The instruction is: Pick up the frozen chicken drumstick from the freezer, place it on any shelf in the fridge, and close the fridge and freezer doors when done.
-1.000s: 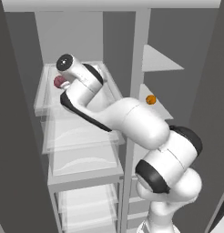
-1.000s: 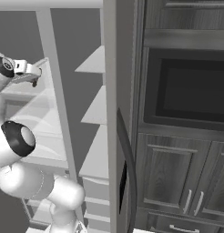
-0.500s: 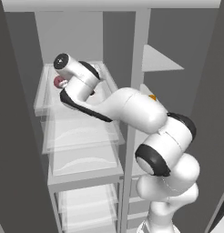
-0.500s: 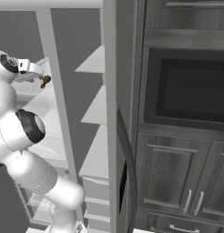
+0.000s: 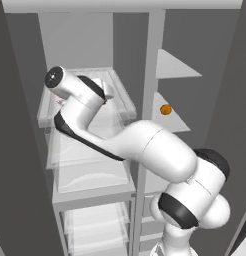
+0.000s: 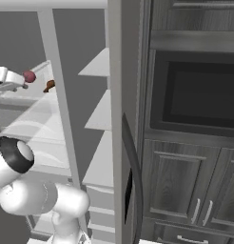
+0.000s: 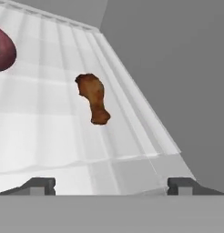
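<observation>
Looking along the hand, we see the chicken drumstick lying free on the clear ribbed shelf of the fridge, its thick end away from us and its narrow darker end toward the front rim. Our jaws stand wide apart and empty, the gripper short of the shelf's front rim with the drumstick well ahead of it. We judge the placing step done, with the doors left to close.

Frozen, the drumstick should be stiff, light and perhaps slick; if we had to take it again, the thick rounded end across its width looks the surest hold.

A dark-red ball sits near the drumstick but apart from it. The shelf's raised rim runs close along the drumstick's side, with the grey wall beyond. Pulling straight back looks open. An orange thing rests on a freezer shelf.
</observation>
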Motion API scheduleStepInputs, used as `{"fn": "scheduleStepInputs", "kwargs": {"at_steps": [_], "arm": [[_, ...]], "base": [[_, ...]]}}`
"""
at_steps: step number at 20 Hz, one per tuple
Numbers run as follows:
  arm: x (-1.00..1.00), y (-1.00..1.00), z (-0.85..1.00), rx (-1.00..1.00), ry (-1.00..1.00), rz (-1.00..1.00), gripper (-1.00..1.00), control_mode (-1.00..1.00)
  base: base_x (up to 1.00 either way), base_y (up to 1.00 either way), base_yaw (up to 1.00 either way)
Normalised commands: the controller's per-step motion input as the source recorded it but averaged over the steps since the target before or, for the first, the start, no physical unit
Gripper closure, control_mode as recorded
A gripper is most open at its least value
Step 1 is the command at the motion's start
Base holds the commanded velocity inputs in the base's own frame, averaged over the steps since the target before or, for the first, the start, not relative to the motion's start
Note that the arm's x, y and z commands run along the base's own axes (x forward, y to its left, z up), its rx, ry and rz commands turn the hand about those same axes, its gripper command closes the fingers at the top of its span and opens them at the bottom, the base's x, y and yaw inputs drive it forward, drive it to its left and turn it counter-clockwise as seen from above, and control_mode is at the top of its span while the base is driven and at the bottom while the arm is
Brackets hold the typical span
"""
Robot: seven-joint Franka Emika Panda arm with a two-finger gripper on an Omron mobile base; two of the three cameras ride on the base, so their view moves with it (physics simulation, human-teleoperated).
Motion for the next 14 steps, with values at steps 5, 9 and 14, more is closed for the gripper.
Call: {"fn": "scheduleStepInputs", "kwargs": {"at_steps": [5,9,14], "arm": [[-1.0,-0.24,0.0,0.06,-0.04,0.0,-1.0,-1.0],[-1.0,-0.73,-0.06,0.13,0.01,0.0,-1.0,-1.0],[-1.0,-1.0,-0.08,0.21,0.17,0.0,-1.0,-1.0]], "base": [[0.0,0.0,0.0],[0.0,0.0,0.0],[0.0,0.0,0.0]]}}
